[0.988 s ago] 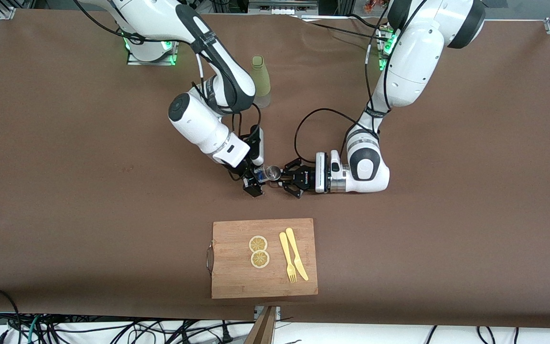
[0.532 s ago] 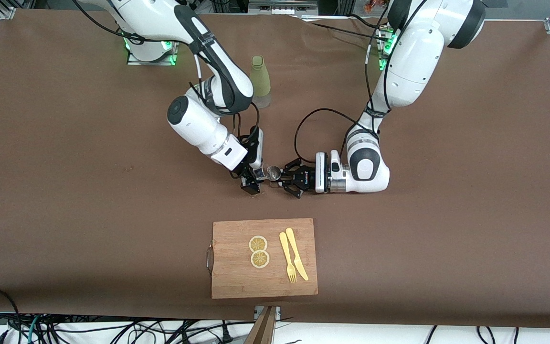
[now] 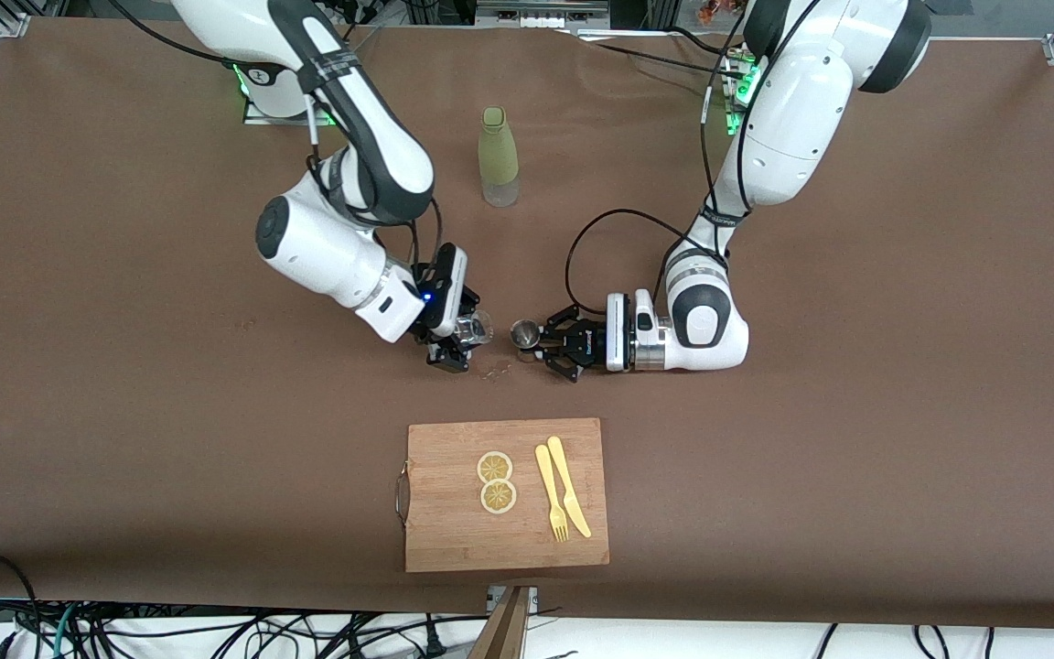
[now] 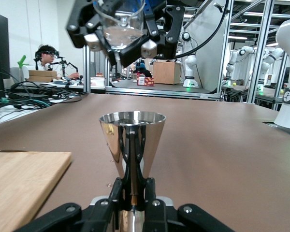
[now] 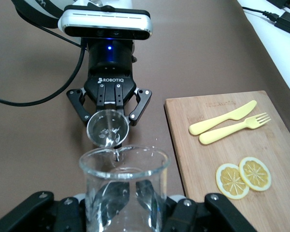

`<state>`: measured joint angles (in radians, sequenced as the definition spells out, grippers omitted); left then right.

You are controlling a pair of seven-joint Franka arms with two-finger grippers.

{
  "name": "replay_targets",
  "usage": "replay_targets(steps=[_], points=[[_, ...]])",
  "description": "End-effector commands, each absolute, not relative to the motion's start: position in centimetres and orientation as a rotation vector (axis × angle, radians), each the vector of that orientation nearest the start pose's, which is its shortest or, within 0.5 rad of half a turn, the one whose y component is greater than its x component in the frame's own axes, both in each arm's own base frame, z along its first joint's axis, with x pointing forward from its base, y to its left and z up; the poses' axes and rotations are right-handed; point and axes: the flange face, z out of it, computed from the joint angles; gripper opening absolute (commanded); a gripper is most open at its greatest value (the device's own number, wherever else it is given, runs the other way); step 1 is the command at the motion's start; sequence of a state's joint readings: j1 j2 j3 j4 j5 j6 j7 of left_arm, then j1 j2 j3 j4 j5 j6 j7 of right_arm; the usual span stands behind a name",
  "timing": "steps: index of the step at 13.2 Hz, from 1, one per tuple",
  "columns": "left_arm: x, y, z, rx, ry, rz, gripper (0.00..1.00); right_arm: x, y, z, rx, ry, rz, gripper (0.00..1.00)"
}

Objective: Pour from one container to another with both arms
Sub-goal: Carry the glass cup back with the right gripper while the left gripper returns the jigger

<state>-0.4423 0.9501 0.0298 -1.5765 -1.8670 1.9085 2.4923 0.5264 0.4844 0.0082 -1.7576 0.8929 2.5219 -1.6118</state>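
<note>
Clearly we have a container in each hand: our left gripper [image 3: 541, 345] is clamped low on the waist of a small steel jigger [image 3: 523, 334], which stands upright on the table [image 3: 124, 384] near its middle, and our right gripper [image 3: 456, 348] is closed around a clear glass beaker [image 3: 475, 327], held well above the table beside the jigger, toward the right arm's end. In the left wrist view the jigger [image 4: 131, 140] sits squarely between the fingers and the beaker [image 4: 120, 24] hangs higher up, apart from it. In the right wrist view the beaker [image 5: 123, 186] looks nearly empty, and the jigger [image 5: 108, 128] appears to have liquid in it. We judge both vessels light and rigid, but the glass is brittle and smooth, so a firm hold on its straight wall suits it; the polished jigger is slippery, and its narrow waist is the sound place to grip. A few specks or drops lie on the table between them. Nearer the front camera lies a cutting board [image 3: 454, 540] with lemon slices [image 3: 496, 481], a plastic fork [image 3: 551, 494] and knife [image 3: 568, 485]; a green bottle [image 3: 498, 156] stands farther off.
</note>
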Motion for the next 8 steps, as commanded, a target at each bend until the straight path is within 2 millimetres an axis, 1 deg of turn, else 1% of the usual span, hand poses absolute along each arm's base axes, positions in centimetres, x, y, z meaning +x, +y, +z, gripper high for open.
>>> replay_targets(steps=[1,2,4,5,6,8], points=[[60.9,-30.8,10.7,1.280,-1.272,1.216,0.00,59.5,31.9,33.5,-1.918,-1.695,-0.745,0.00],[61.0,-29.6,10.7,1.256,-1.268,1.213,0.00,60.1,30.2,33.2,-1.887,-1.667,-0.751,0.00],[61.9,-25.9,11.1,1.208,-1.305,1.196,0.00,61.4,26.5,32.8,-1.823,-1.620,-0.774,0.00],[62.1,-23.3,11.2,1.184,-1.323,1.177,0.00,61.9,24.6,32.6,-1.797,-1.594,-0.781,0.00],[62.4,-20.3,11.3,1.163,-1.346,1.155,0.00,62.5,22.0,32.1,-1.787,-1.554,-0.794,0.00],[62.8,-13.8,11.9,1.130,-1.383,1.108,0.00,63.5,17.1,31.2,-1.770,-1.505,-0.799,0.00]])
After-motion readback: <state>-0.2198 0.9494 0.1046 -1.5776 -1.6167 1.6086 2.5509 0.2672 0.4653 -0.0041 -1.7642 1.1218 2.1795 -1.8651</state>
